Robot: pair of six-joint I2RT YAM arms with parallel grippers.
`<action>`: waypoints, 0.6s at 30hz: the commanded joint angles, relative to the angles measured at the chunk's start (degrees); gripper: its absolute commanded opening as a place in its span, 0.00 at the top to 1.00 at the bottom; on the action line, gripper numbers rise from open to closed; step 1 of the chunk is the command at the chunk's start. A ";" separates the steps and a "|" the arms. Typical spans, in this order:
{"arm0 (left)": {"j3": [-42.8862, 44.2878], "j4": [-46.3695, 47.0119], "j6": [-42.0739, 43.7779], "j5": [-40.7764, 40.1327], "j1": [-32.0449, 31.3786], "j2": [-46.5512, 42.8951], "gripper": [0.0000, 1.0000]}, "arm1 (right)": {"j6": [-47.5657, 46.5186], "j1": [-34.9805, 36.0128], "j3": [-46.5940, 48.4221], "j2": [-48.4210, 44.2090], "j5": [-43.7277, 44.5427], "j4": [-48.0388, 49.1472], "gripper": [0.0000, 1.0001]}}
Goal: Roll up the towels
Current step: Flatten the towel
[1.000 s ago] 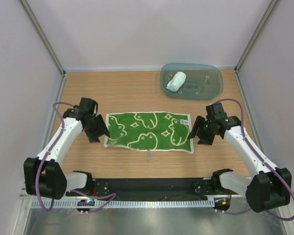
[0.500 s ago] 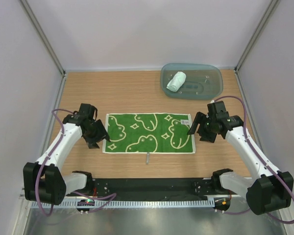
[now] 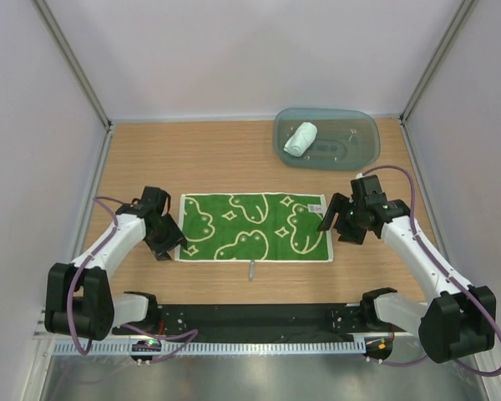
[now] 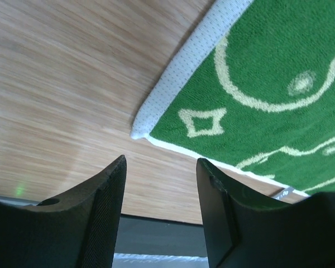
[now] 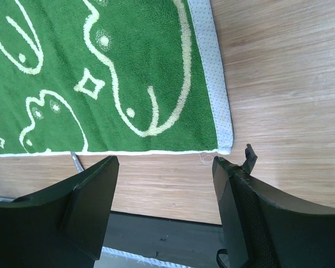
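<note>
A green towel (image 3: 253,227) with pale line drawings and a white edging lies spread flat in the middle of the wooden table. My left gripper (image 3: 169,243) stands open just off its left end, near the front left corner (image 4: 139,133), with nothing between the fingers. My right gripper (image 3: 337,226) is open beside the right end, close to the front right corner (image 5: 226,148), also holding nothing. A second towel (image 3: 300,139), plain and pale, lies rolled up inside the teal tray (image 3: 359,150) at the back right.
A small hanging loop (image 3: 251,270) sticks out from the green towel's front edge. The black rail (image 3: 250,317) with the arm bases runs along the near edge. Grey walls close in the table on three sides.
The green towel was rumpled at its front edge and now lies flat. The right gripper has widened and both have drawn slightly away from its ends; the left one has moved nearer the front.
</note>
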 commanded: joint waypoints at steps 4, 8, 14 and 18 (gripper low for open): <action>-1.61 5.20 -2.85 -8.29 -0.61 0.65 0.46 | -2.05 0.14 0.06 1.59 0.16 2.43 0.25; -3.02 7.40 -3.03 -9.35 -0.61 1.97 0.48 | -2.31 0.05 0.14 2.82 -0.10 3.05 0.25; -4.25 10.30 -2.41 -7.78 -0.61 4.26 0.56 | -2.66 0.14 0.14 4.06 0.34 3.75 0.25; -4.86 10.83 -2.50 -6.81 -0.87 4.61 0.61 | -2.66 0.05 -0.12 5.29 0.51 4.19 0.25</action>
